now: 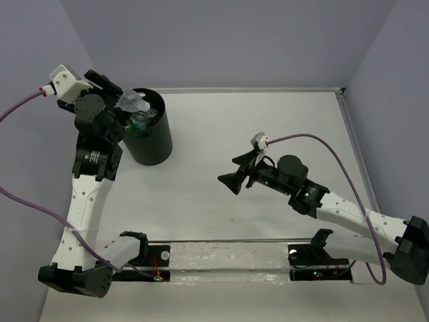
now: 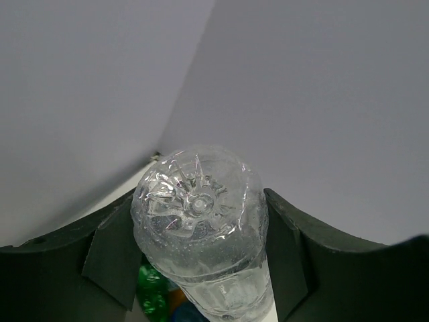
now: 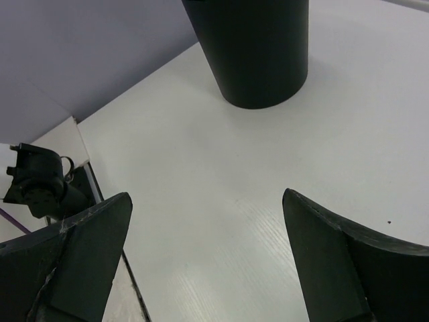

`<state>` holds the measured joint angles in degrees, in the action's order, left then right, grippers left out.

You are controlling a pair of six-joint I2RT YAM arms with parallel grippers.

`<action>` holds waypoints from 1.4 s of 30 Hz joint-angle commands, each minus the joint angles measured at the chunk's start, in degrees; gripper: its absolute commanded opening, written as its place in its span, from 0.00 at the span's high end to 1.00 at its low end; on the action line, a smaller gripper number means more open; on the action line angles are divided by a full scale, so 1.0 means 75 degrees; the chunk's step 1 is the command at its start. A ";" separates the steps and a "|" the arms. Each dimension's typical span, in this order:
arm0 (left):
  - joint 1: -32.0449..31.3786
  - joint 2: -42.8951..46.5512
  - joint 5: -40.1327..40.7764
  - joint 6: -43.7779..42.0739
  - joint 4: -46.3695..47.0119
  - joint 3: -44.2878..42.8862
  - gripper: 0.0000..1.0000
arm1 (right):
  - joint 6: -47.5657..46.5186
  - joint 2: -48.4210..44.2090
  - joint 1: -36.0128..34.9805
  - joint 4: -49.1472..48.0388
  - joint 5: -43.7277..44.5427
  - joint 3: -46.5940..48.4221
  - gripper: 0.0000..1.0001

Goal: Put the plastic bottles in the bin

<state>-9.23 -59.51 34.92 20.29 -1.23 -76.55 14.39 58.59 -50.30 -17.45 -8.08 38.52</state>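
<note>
Holding clear bottle over bin, left fingers clamped | bin: green bottle inside | right fingers apart

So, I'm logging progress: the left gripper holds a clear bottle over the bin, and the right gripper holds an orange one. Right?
Not quite. The right gripper is open and empty, as the right wrist view shows. The left gripper does hold a clear bottle over the bin.

white table, blk bin on it (far left)
</note>
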 commanded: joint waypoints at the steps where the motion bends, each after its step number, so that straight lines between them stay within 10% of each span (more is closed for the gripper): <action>1: 0.0036 0.0059 0.1741 -0.1345 0.0246 -0.0223 0.62 | 0.0178 -0.0042 -0.0043 -0.0720 0.0116 -0.0027 0.02; 26: 0.0059 -0.1288 0.0185 -0.1312 0.1887 0.2553 0.58 | 0.0214 0.0028 -0.0043 -0.1247 -0.0036 -0.0332 0.03; 35: 0.0071 -0.2121 0.0091 -0.0936 0.1373 0.2286 0.04 | 0.0226 0.0192 -0.0043 -0.1329 -0.0002 -0.0343 0.03; 42: 0.0060 -0.1325 -0.0378 -0.0889 0.1056 0.1339 0.01 | 0.0249 0.0356 -0.0043 -0.1329 -0.0013 -0.0297 0.01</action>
<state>-8.88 -74.17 33.56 12.40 8.82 -59.42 16.12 60.23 -50.30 -23.75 -7.94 36.51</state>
